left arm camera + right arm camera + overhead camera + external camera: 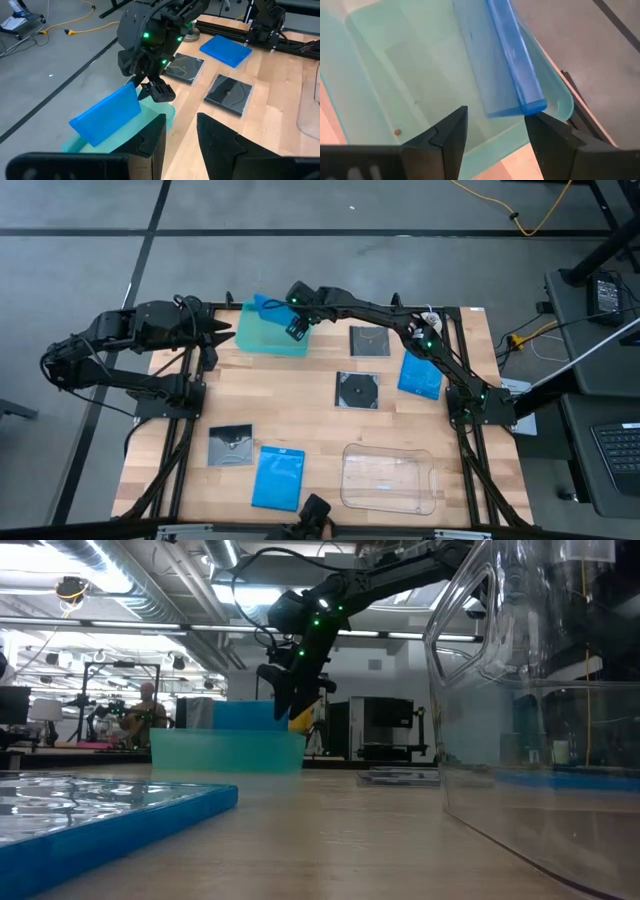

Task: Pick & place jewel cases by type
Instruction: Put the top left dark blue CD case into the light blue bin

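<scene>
I see the wooden table (310, 415) carrying 2 trays and 6 jewel cases. The clear tray (390, 477) sits at the near edge, right of centre, and in the low view its wall fills the right side and blocks much of the table behind it. The teal tray (270, 335) sits at the far edge, left of centre.

Right arm reaches across the far side of the table; right gripper (297, 328) hangs over the teal tray's right part, fingers spread, nothing between them. Just beside it, 1 blue case (107, 114) stands tilted in the teal tray, leaning against its far wall with its upper edge above the rim. In the right wrist view I see the same case lying along the tray wall past the open fingertips, not touched by them.

Left gripper (222, 333) waits off the table's far left corner, just beside the teal tray; fingers partly apart, empty.

Remaining cases lie flat on the table: 1 blue case (420, 375) at the right, 1 blue case (278, 477) at the near edge left of the clear tray, 1 dark disc case (369, 341) at the far side, 1 dark disc case (357, 390) at centre, 1 dark disc case (231, 445) near left.
</scene>
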